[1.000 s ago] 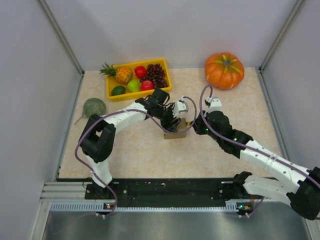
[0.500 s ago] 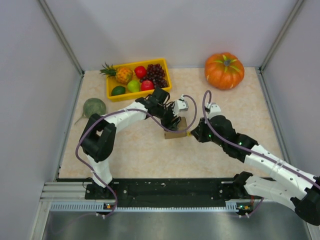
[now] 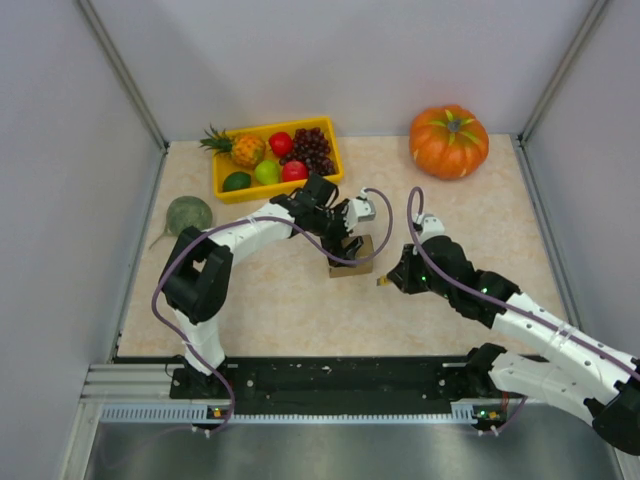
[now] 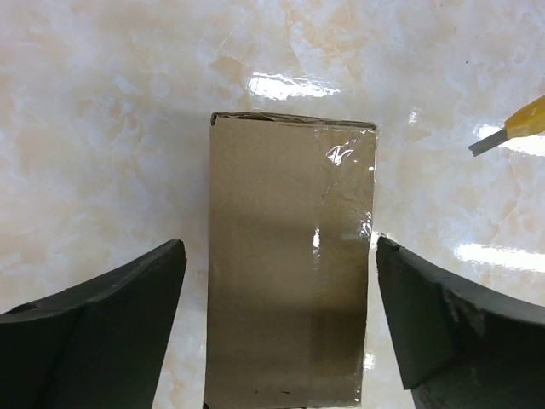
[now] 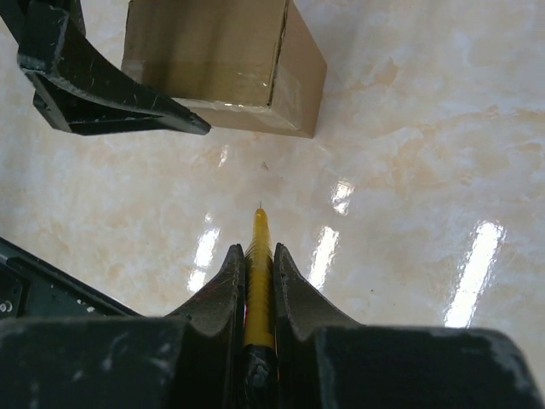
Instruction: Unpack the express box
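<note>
The express box (image 3: 352,256) is a small brown taped cardboard box on the table's middle; it also shows in the left wrist view (image 4: 289,264) and in the right wrist view (image 5: 223,60). My left gripper (image 4: 281,328) is open, its fingers (image 4: 102,324) straddling the box with a small gap on each side. My right gripper (image 5: 257,264) is shut on a yellow utility knife (image 5: 258,256), blade tip pointing at the box from just to its right. The knife tip shows in the left wrist view (image 4: 511,132) and in the top view (image 3: 384,281).
A yellow tray (image 3: 222,183) of plastic fruit stands at the back left. An orange pumpkin (image 3: 449,141) sits at the back right. A green melon (image 3: 188,213) lies by the left wall.
My right gripper with the knife has pulled back from the box toward the near right. The left gripper stays over the box.
</note>
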Tool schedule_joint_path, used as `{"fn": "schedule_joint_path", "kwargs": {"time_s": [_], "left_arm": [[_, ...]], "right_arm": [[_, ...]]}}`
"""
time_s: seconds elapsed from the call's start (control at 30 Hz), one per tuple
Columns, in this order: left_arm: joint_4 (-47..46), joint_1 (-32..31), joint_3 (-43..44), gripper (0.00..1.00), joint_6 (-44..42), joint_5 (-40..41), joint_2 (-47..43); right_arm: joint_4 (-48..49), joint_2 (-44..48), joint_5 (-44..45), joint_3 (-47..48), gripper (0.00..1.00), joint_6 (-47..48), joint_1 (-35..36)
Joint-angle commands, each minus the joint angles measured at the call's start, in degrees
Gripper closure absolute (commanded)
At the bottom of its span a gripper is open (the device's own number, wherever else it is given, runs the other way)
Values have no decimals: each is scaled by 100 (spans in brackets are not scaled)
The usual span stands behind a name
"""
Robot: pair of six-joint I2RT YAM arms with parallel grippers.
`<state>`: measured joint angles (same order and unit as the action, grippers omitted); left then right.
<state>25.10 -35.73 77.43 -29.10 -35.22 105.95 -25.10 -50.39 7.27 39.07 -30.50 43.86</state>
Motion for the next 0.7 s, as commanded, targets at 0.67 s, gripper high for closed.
{"fn": "schedule_joint_path", "kwargs": {"time_s": [0.67], "left_arm": [[-88, 311, 772, 1, 3102, 3783, -638]], "right_arm": [[1323, -1410, 556, 417, 100, -685, 27]]}}
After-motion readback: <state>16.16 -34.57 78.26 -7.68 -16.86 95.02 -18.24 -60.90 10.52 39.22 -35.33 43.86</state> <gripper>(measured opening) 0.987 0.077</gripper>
